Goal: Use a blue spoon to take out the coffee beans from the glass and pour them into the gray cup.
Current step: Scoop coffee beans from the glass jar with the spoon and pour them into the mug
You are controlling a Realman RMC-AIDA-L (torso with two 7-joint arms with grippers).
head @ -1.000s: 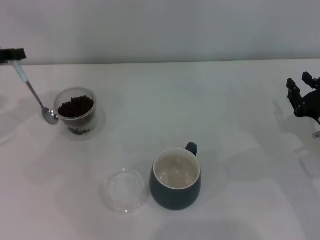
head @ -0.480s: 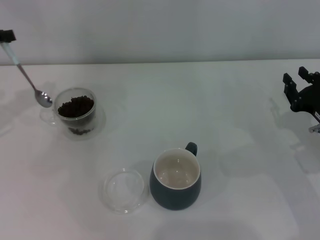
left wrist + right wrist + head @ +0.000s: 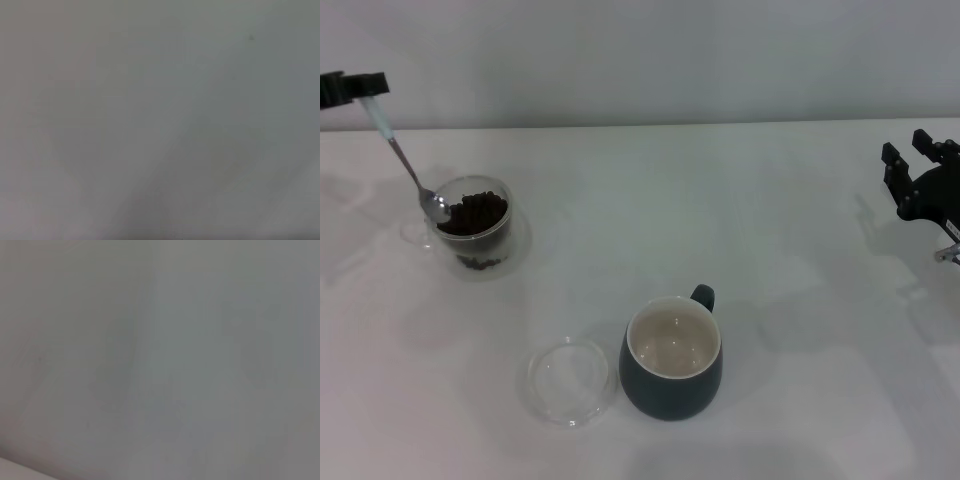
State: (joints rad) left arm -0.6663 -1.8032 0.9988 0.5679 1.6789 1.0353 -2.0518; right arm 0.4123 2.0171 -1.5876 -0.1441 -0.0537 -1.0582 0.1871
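In the head view my left gripper at the far left edge is shut on the pale handle of the blue spoon. The spoon slants down and its metal bowl hovers at the left rim of the glass, not yet in the heap of coffee beans. The gray cup, cream-white inside and empty, stands at the front centre, handle to the back right. My right gripper hangs above the table at the far right, open and empty. Both wrist views show only blank grey surface.
A flat shallow clear glass dish lies just left of the gray cup. The white table runs back to a pale wall.
The left gripper swung the spoon up and left of the glass, then back right and down, so its bowl now hovers at the glass's rim, not yet in the beans. The right gripper drifted slightly up.
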